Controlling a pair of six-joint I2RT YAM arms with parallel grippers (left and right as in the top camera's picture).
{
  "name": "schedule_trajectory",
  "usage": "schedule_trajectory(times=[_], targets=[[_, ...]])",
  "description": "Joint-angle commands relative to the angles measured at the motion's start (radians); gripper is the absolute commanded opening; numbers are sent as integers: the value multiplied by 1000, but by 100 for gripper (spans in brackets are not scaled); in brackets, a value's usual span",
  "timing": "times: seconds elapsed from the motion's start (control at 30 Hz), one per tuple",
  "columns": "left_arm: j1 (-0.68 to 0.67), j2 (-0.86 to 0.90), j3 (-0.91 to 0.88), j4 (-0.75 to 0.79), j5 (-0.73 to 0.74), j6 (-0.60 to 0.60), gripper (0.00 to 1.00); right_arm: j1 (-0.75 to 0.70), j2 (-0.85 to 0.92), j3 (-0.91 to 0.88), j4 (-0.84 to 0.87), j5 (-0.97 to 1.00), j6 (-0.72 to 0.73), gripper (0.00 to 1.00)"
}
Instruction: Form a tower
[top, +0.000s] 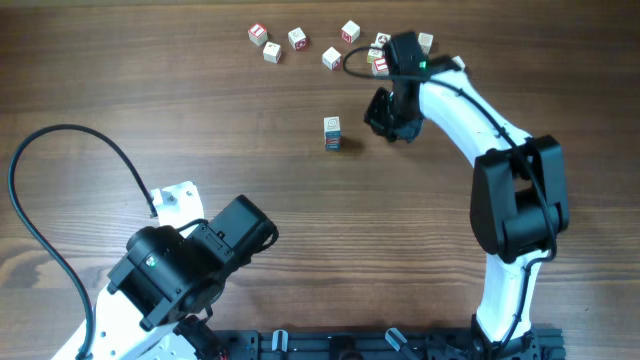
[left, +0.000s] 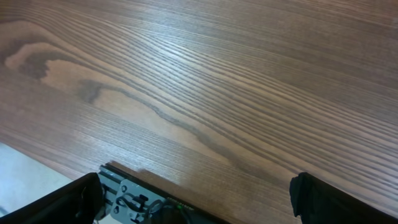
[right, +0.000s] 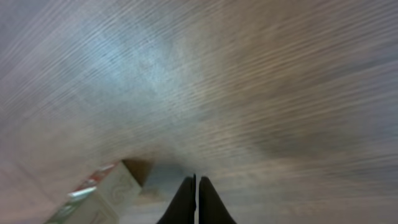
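Finds the tower, two cubes high, upright mid-table, with the right gripper clenched on nothing near it at 3 o'clock and the left gripper spread wide, empty, well apart at 7 o'clock. Risks toppling that narrow stack if the shut fingers sweep toward 9 o'clock, as little holds the top cube in place. Risks also scattering the loose cubes at 12 o'clock on a blind reach, with the blurred tower just beside the fingertips.
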Motion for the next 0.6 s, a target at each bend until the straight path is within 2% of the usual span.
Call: schedule_trajectory(times=[0.0,0.33,0.57], targets=[[1,-5,0,0,-6,-20,100,-1,12,-143,155,-204,-1,4],[1,-5,0,-1,-6,-20,100,-1,12,-334,435,-350,26,4],[1,-5,0,0,-6,-20,100,-1,12,-341,472,-388,26,4]])
